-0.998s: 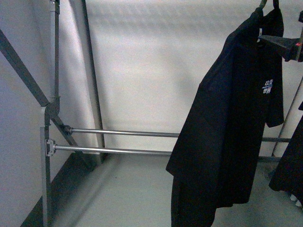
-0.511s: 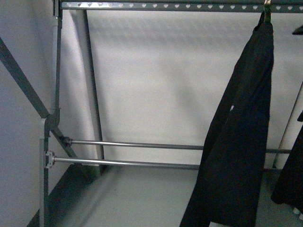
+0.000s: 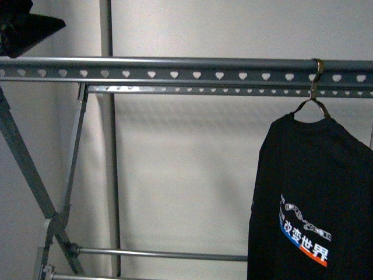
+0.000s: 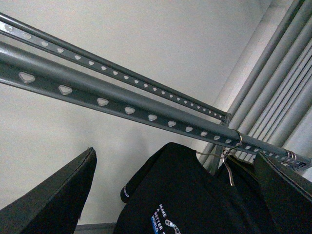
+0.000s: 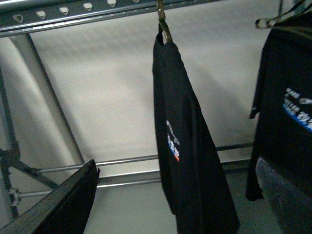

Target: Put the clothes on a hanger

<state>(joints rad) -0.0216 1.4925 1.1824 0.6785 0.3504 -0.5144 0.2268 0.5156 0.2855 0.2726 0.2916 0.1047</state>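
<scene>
up at the right of the front view, a black short-sleeved t-shirt (image 3: 312,204) with a white, blue and orange-red chest print and a small chain-like graphic hangs from a thin metal wire hook (image 3: 315,87). the hook loops over the front rail of the large grey metal clothes rack (image 3: 175,70), and the shirt's chest faces the camera. the rail is flat and runs across the whole view, pierced by a row of small heart-shaped holes. a second pierced rail (image 3: 233,90) runs just behind and slightly lower. grey slanted legs (image 3: 29,169) drop down at the left, and two thin round crossbars (image 3: 163,254) run low across the rack. a pale plain wall (image 3: 186,175) stands behind everything.

the right wrist view shows the same shirt edge-on, hanging free below the rail, with a second black printed t-shirt (image 5: 287,117) hanging near it on its own hook.

the left pincer (image 3: 26,29) shows in the front view only as a dark wedge at the upper left, above the rail and well apart from the shirt. in each wrist view the two dark fingers (image 4: 53,200) of that pincer stand wide apart with nothing between them; the right pincer (image 5: 175,200) is likewise spread and empty.
</scene>
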